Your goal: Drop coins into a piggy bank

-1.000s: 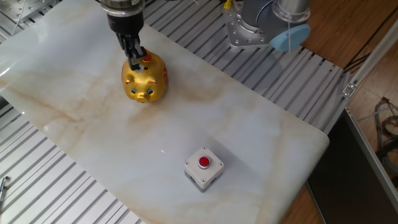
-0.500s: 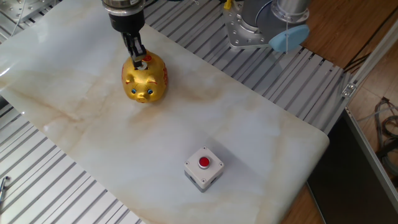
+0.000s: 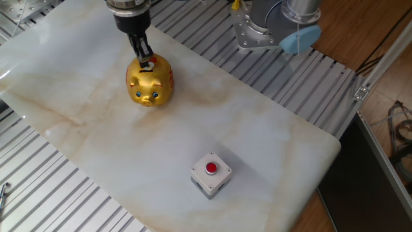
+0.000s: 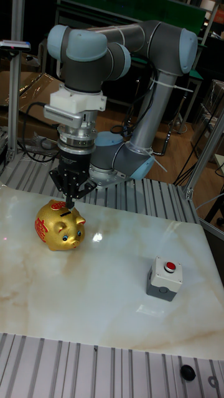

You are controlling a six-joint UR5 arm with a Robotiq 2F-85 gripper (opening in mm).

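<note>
While I watch both views, the black two-finger gripper [image 3: 146,58] [image 4: 70,203] hangs straight down over the shiny gold pig-shaped piggy bank with red markings [image 3: 150,82] [image 4: 59,226]. Its fingertips sit at the top of the pig's back, where the slot is. The fingers are drawn close together; a coin seems to be pinched between them, as a pale disc shows at the tips. The piggy bank stands upright on the pale marble tabletop [image 3: 257,135] [image 4: 112,292], near the far left corner in the fixed view, snout facing the near edge. A grey square box with a red round push-button [image 3: 211,173] [image 4: 165,278] rests well apart from it, toward the near right edge.
</note>
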